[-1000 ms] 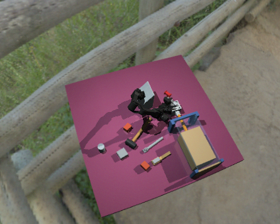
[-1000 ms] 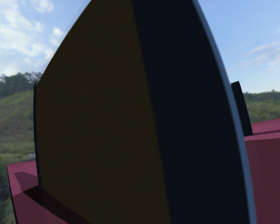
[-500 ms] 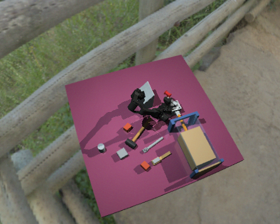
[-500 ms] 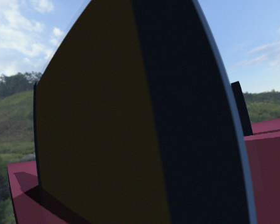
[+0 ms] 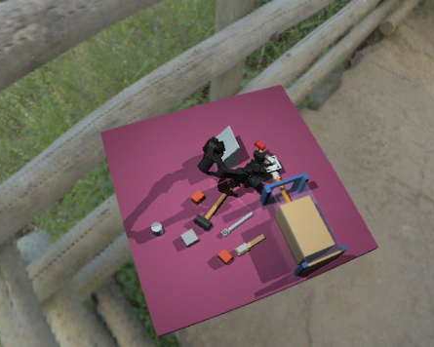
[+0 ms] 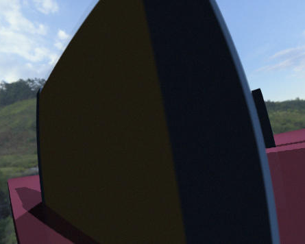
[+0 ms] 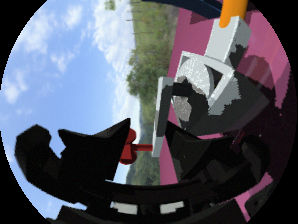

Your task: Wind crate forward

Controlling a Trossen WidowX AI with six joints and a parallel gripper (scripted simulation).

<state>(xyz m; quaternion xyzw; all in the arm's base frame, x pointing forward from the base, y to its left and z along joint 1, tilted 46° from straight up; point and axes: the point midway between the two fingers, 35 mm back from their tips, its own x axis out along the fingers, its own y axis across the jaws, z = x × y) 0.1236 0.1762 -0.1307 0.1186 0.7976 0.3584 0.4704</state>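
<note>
The tan crate (image 5: 304,226) sits in the clear-panelled cubby and looks flat. A gap shows between its front and the blue frame (image 5: 285,182) at the mouth. An orange strap (image 5: 284,195) (image 7: 234,12) runs through the frame to the winch (image 5: 274,164) (image 7: 197,82). The handle's grey crank arm (image 7: 161,107) stands at the winch, with its red knob (image 5: 259,145) (image 7: 129,147) at the outer end. My gripper (image 7: 148,123) is open, with the crank arm's knob end in front of and between its fingers; no grip shows. The key is hidden. The exterior view shows mostly a dark brown surface close up.
A hammer (image 5: 216,209), a wrench (image 5: 238,224), a brush (image 5: 249,245), two orange blocks (image 5: 198,197) (image 5: 224,256), a grey block (image 5: 189,238) and a metal cylinder (image 5: 156,228) lie on the bench. A pale grey slanted panel (image 5: 230,141) stands behind the arm.
</note>
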